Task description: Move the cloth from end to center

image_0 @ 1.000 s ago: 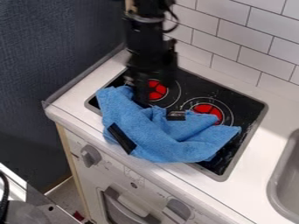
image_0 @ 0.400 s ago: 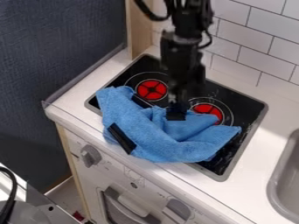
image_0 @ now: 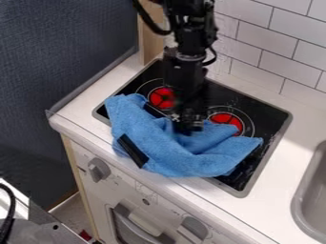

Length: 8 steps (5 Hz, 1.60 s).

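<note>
My gripper [image_0: 187, 127] hangs down over the stove, its lower end at the upper middle edge of the cloth. Whether it touches the fabric I cannot tell. The blue cloth [image_0: 168, 155] lies crumpled across the front part of the black stove top [image_0: 274, 117], its left part lapping onto the white counter edge. A black strip shows on its lower left, and another dark strip lies near its upper left edge. Two red burners, one at the left and one at the right of the arm, are partly in view behind the cloth.
White counter [image_0: 294, 159] surrounds the stove, with a grey sink [image_0: 312, 200] at the right edge. A tiled wall [image_0: 280, 43] stands behind. Below the front edge are oven knobs [image_0: 98, 169], and a dark wall rises at the left.
The arm has moved right from the left burner to the cloth's upper middle edge, then slightly back left in the latest frame. The cloth lies nearly as before.
</note>
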### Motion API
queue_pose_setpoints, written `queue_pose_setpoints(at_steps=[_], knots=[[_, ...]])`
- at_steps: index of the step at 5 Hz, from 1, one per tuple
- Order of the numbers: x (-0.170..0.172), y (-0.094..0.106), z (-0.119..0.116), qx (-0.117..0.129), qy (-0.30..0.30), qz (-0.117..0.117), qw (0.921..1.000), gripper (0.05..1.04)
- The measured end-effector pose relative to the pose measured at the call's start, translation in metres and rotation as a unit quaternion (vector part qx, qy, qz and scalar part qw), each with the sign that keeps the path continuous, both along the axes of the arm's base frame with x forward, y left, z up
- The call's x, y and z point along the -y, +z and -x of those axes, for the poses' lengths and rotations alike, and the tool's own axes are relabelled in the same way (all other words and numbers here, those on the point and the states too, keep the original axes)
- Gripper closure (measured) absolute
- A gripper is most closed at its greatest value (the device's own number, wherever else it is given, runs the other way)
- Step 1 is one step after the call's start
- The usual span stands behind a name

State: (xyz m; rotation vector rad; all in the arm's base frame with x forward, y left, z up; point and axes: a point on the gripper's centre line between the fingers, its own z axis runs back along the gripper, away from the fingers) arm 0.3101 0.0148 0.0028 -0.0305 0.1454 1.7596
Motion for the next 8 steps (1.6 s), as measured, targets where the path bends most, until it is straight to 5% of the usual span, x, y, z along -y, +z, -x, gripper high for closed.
queue_pose_setpoints(at_steps=[1,4,6,7,8], knots=[[-0.001,-0.017,-0.001,0.008,-0.007,0.011,0.9999,0.139],[-0.003,-0.027,0.002,0.018,0.011,-0.001,0.9998,0.840],[-0.006,-0.015,-0.003,0.036,-0.062,-0.012,0.9974,0.988],[-0.009,0.008,-0.036,0.074,-0.123,-0.016,0.9895,0.989],[-0.009,0.014,-0.072,0.082,-0.210,-0.024,0.9740,0.989]])
